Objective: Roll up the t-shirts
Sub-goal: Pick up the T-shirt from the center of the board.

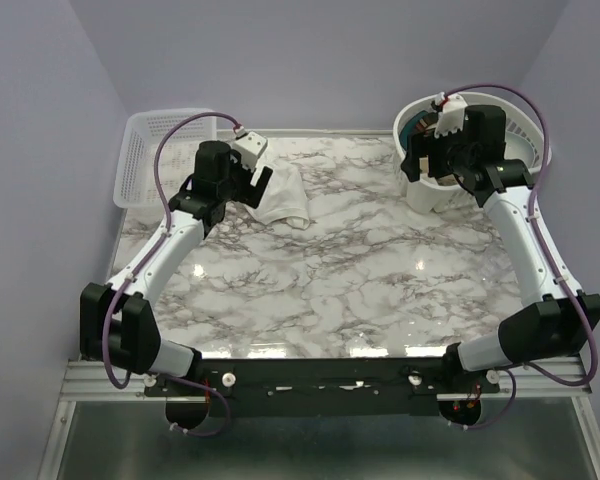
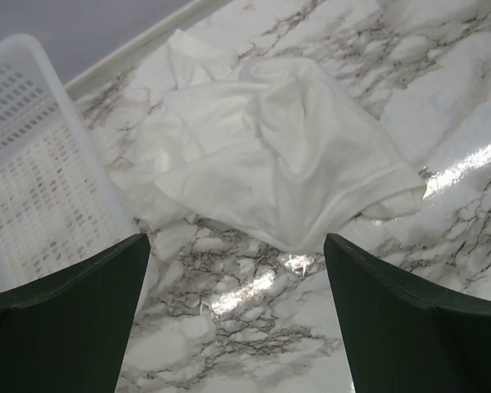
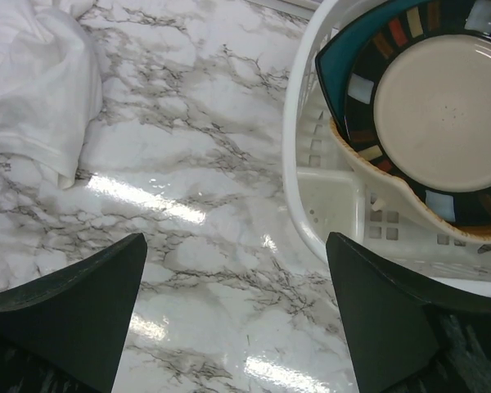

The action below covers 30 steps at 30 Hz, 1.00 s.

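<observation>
**Left gripper** (image 2: 235, 239) is hovering with fingers spread apart, holding nothing. The t-shirt (image 2: 270, 155) is lying just ahead of it on the marble table (image 1: 380, 290), just beside the rectangular mesh basket (image 2: 33, 164). The shirt is sitting crumpled in a loose white heap, one hemmed edge showing. **Right gripper** (image 3: 235, 237), likewise spread and empty, is hanging by the round basket (image 3: 299, 164) containing a plate (image 3: 442, 115).

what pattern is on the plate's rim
Black band with multicoloured blocks and a teal edge on the plate; clearest in the right wrist view.
</observation>
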Each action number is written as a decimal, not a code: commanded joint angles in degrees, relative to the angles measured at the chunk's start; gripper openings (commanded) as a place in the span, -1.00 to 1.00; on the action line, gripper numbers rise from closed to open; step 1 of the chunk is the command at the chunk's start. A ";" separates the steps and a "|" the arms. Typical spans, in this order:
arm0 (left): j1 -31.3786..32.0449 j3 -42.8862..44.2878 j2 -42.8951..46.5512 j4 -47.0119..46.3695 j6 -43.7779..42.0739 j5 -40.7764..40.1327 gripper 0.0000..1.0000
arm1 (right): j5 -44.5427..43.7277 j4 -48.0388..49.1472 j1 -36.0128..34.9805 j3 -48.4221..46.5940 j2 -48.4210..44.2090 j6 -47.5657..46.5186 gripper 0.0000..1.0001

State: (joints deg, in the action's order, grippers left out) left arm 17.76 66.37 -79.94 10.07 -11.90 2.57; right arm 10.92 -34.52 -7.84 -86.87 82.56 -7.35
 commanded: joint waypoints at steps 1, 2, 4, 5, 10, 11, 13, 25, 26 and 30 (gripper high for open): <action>0.17 4.64 -1.53 4.70 -0.23 2.27 0.97 | -0.47 -1.86 -0.16 -1.90 0.67 -0.90 1.00; 0.26 5.34 -2.66 4.87 0.21 2.18 0.97 | 0.24 -2.82 -0.08 -2.16 0.84 -1.95 1.00; 0.17 7.01 -3.64 5.49 0.65 2.18 0.97 | 4.87 -4.58 -0.07 -3.30 1.11 -6.86 1.00; 0.17 7.37 -4.60 5.67 1.35 2.35 0.97 | 7.60 -7.37 -0.07 -3.65 1.28 -9.58 1.00; 0.17 13.16 -10.04 9.26 3.90 2.62 0.78 | 13.16 -8.19 -0.16 -4.71 2.42 -9.87 1.00; 0.17 14.83 -13.10 10.40 4.43 2.88 0.72 | 13.51 -7.76 -0.08 -4.71 2.60 -9.61 0.99; 0.17 19.57 -16.37 13.74 6.09 1.48 0.68 | 13.52 -7.14 -0.08 -4.54 2.60 -8.73 0.99; 0.17 25.91 -30.45 15.07 5.05 -0.20 0.43 | 17.21 -7.93 -0.07 -4.89 3.66 -8.11 0.99; 0.17 25.74 -30.62 15.33 4.96 0.67 0.43 | 17.21 -8.02 -0.16 -4.80 3.40 -8.37 0.99; -0.09 23.46 -28.00 18.31 7.49 1.39 0.49 | 17.30 -8.28 -0.08 -3.84 3.04 -10.48 0.99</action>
State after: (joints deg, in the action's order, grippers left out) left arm 17.76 90.35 -110.74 24.25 -6.42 2.20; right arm 26.39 -40.73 -7.84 -89.95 85.54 -15.81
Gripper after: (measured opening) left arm 0.726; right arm 0.995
